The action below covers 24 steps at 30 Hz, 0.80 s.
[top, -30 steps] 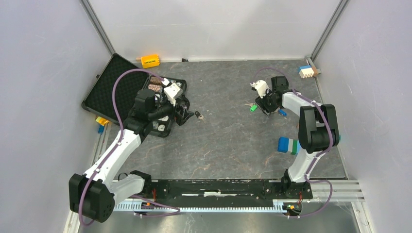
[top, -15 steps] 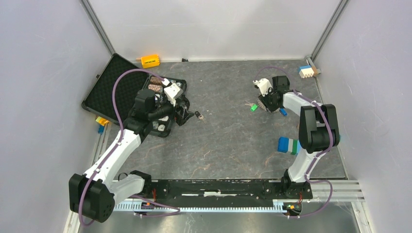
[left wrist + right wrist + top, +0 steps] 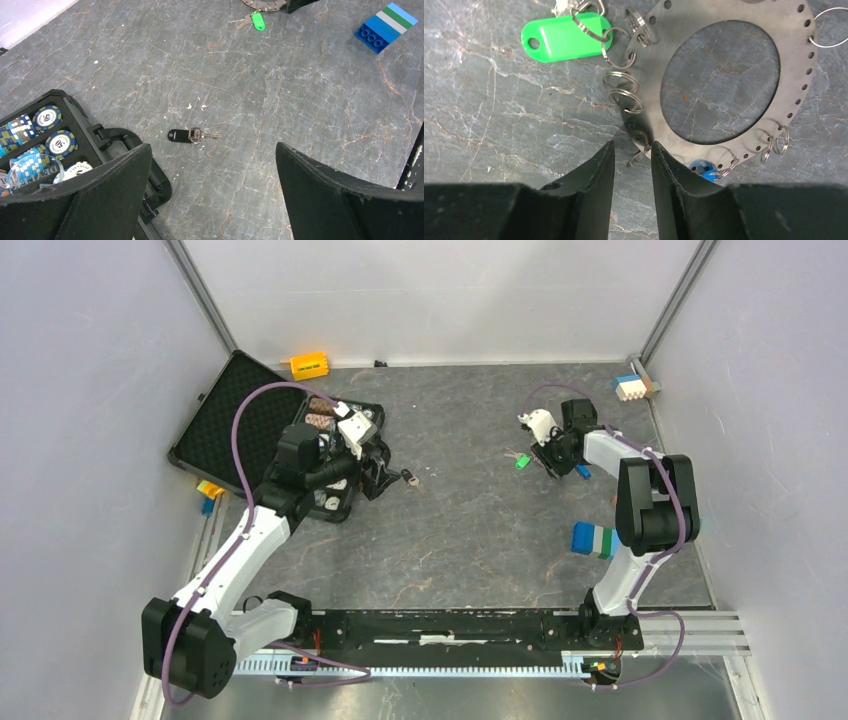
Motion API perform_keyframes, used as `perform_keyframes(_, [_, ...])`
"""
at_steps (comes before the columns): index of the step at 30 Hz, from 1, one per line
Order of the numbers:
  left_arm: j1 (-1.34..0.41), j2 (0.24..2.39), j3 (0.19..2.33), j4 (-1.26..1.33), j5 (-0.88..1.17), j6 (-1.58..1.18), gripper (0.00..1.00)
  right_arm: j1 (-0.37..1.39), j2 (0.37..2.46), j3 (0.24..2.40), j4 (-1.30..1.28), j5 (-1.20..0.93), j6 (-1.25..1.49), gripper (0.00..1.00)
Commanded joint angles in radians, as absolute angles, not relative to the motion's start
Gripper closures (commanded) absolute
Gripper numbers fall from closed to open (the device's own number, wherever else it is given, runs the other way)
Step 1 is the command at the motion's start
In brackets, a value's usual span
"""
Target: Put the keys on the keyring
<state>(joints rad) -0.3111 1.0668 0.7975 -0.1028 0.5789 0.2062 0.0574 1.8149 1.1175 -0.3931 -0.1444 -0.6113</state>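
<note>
The keyring (image 3: 649,65) is a flat grey perforated ring lying on the floor, with small split rings around its rim. A green key (image 3: 564,36) hangs on one split ring at its edge; it also shows in the top view (image 3: 520,462). A blue key (image 3: 700,167) lies partly under the ring. My right gripper (image 3: 633,145) stands at the ring's rim, jaws a narrow gap apart, a loose split ring between the tips. A black key (image 3: 181,135) lies alone on the floor. My left gripper (image 3: 212,147) is wide open and empty just short of it.
An open black case (image 3: 215,415) with poker chips (image 3: 47,117) lies beside my left gripper. A blue, white and green block stack (image 3: 592,538) sits near the right arm. An orange block (image 3: 309,365) and more blocks (image 3: 630,387) lie by the back wall.
My right wrist has shifted slightly back and forth at the keyring, nudging the green key a little. The left arm and the black key have not moved.
</note>
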Motion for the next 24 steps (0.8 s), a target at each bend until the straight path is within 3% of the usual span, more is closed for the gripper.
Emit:
perform_keyframes(1, [-0.314,1.054,0.83,-0.09,0.6,0.244,0.0,0.045,1.788,1.142,-0.446,-0.181,-0.678,0.61])
perform_keyframes(10, [-0.314,1.052,0.828,-0.091,0.601,0.246,0.0,0.034,1.767,1.135,-0.433,-0.147,-0.675,0.62])
perform_keyframes(24, [-0.314,1.052,0.828,-0.09,0.607,0.246,0.0,0.034,1.733,1.122,-0.372,-0.112,-0.644,0.77])
